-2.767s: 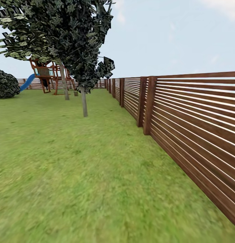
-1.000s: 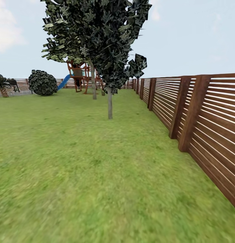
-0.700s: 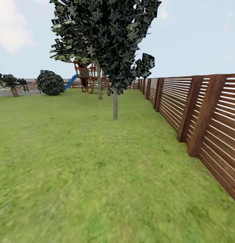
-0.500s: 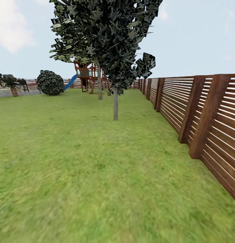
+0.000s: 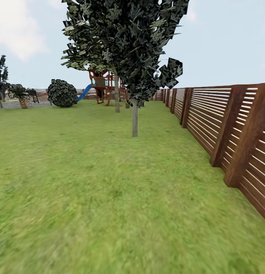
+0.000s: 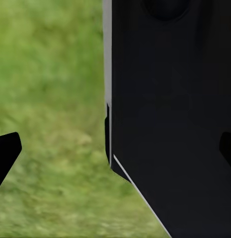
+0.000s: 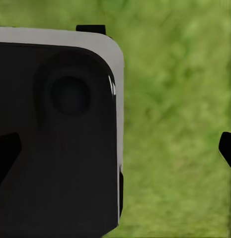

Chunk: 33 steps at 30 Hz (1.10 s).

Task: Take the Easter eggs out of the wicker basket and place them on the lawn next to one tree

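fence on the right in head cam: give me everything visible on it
The fence is brown wood: thin horizontal slats with gaps between them, carried on thick posts that lean in this view. It stands upright along the lawn's right edge, its base meeting the grass, and runs from the near right corner back toward the play tower, shrinking with distance. It looks intact. Nothing leans on it.

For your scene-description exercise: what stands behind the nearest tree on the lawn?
Behind the nearest tree stand a second trunk and a wooden play tower with a blue slide. The tree's dark leaves cover the tower's top, so that part cannot be seen.
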{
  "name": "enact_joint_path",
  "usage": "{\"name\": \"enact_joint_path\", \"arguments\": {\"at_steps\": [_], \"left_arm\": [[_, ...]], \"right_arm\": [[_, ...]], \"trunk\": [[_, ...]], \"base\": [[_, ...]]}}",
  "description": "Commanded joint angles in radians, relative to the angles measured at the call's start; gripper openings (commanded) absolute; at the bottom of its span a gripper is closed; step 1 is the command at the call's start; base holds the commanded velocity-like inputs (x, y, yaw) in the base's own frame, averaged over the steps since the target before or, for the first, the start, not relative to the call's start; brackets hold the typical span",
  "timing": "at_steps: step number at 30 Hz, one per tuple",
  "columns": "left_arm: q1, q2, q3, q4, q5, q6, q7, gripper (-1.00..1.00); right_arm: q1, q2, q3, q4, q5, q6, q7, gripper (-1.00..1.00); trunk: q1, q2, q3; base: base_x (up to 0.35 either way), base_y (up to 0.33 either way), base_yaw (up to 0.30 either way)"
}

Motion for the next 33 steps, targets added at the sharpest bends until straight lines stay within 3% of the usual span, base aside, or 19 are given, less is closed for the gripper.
{"name": "enact_joint_path", "arguments": {"at_steps": [1,24,33], "left_arm": [[0.000,0.000,0.000,-0.002,0.000,0.000,0.000,1.00],[0.000,0.000,0.000,-0.002,0.000,0.000,0.000,1.00],[0.000,0.000,0.001,-0.002,0.000,0.000,0.000,1.00]], "right_arm": [[-0.001,0.000,0.000,0.001,0.000,0.000,0.000,1.00],[-0.001,0.000,0.001,0.001,0.004,0.000,-0.002,1.00],[-0.001,-0.001,0.003,0.001,0.006,0.002,-0.001,1.00]], "trunk": [[0.001,0.000,-0.001],[0.001,0.000,-0.001],[0.001,0.000,-0.001]], "base": [[0.330,0.000,0.244],[0.330,0.000,0.247],[0.330,0.000,0.038]]}}
